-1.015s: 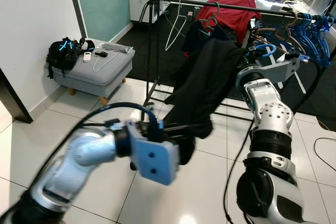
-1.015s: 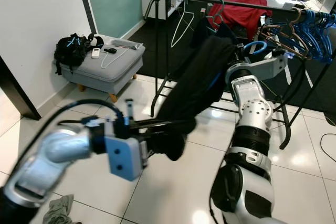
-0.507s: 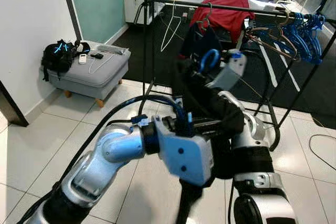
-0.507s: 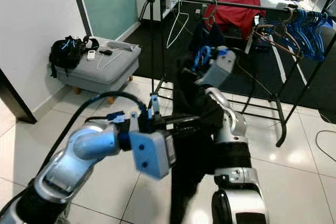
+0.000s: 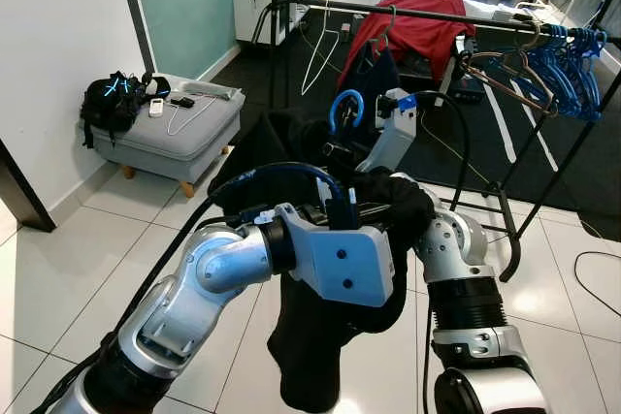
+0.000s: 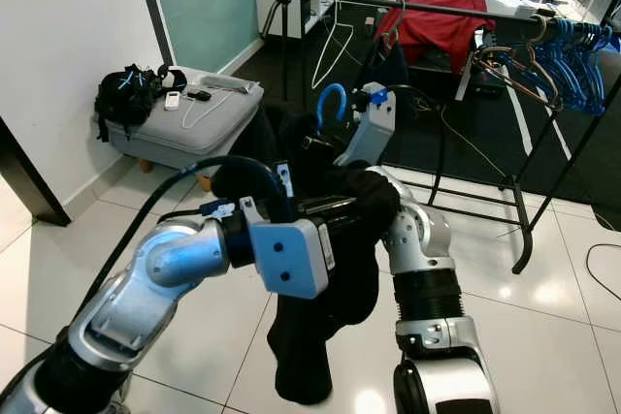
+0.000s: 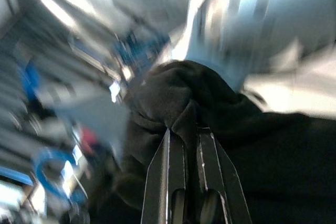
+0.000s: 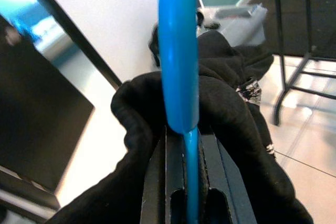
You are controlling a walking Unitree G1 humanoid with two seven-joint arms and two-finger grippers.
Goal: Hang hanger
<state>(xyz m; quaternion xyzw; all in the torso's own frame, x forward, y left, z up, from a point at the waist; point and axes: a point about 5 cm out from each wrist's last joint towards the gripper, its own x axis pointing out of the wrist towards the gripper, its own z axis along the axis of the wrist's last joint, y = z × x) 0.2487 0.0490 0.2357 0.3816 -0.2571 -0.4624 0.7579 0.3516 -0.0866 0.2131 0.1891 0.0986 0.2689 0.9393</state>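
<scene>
- The blue hanger (image 6: 330,104) stands in front of the black clothes rail (image 6: 441,11), its hook raised below the rail's top bar and not on it.
- A black garment (image 6: 320,336) is draped on the hanger and hangs down in front of the rail, its lower end near the white tiled floor (image 6: 572,307).
- The right gripper (image 8: 184,192) is clenched on the hanger's blue stem, 1 black finger on each side of it, with the garment bunched around them.
- The left gripper (image 7: 190,182) is clamped on a fold of the garment, its 2 fingers pinched almost together with cloth between; that view is blurred.
- On the rail's top bar hang a white wire hanger (image 6: 337,46) and a cluster of blue hangers (image 6: 563,60) at the rail's far end.
- Left of the rail sits a grey ottoman (image 6: 184,123) against the white wall, carrying a black bag (image 6: 131,94) and small devices with a cable.
</scene>
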